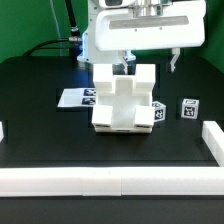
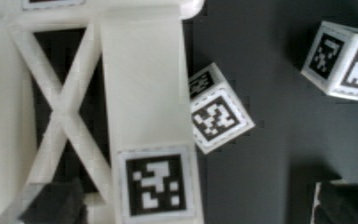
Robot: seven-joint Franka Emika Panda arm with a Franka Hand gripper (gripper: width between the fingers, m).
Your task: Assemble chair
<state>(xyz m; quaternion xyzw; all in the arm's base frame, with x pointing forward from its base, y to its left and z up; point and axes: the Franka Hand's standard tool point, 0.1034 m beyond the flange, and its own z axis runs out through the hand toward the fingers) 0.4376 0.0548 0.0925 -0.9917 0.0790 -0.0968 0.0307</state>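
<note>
The partly built white chair (image 1: pixel 124 100) stands in the middle of the black table, with tags on its side. In the wrist view its crossed braces (image 2: pixel 69 100) and a tagged face (image 2: pixel 155 182) show from above. A small tagged part (image 1: pixel 158 113) (image 2: pixel 217 110) sits against the chair on the exterior view's right. A separate tagged white block (image 1: pixel 189 108) (image 2: pixel 345 60) stands further right. My gripper (image 1: pixel 150 62) (image 2: pixel 197 205) hangs open just above and behind the chair top, holding nothing. One dark finger (image 2: pixel 51 200) is over the chair, the other (image 2: pixel 348 205) over bare table.
The marker board (image 1: pixel 75 98) lies flat on the exterior view's left of the chair. White border rails run along the front (image 1: pixel 110 181), the right (image 1: pixel 212 140) and the left edge (image 1: pixel 2 131).
</note>
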